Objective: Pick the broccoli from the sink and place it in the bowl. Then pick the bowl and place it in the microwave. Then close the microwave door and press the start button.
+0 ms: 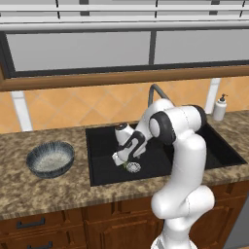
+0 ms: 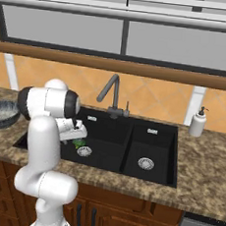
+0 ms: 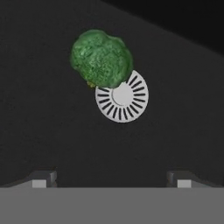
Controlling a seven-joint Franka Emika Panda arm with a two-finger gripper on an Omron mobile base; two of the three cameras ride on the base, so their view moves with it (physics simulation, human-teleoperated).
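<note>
The broccoli [image 3: 101, 59], a bright green lump, lies on the floor of the left basin of the black sink [image 1: 102, 143], overlapping the edge of the round silver drain [image 3: 122, 97]. My gripper [image 3: 112, 178] hangs open a short way above it, fingers wide apart with nothing between them. From the base the gripper [image 1: 124, 162] is low inside the basin, with the broccoli [image 2: 78, 142] just under it. The blue-grey ribbed bowl [image 1: 50, 158] stands empty on the counter left of the sink. The microwave and its door are out of view.
The grey gooseneck faucet [image 2: 112, 92] rises behind the sink's divider. A white soap dispenser [image 2: 198, 123] stands at the back right of the counter. The right basin has its own drain [image 2: 146, 163]. Granite counter [image 1: 58, 187] surrounds the sink.
</note>
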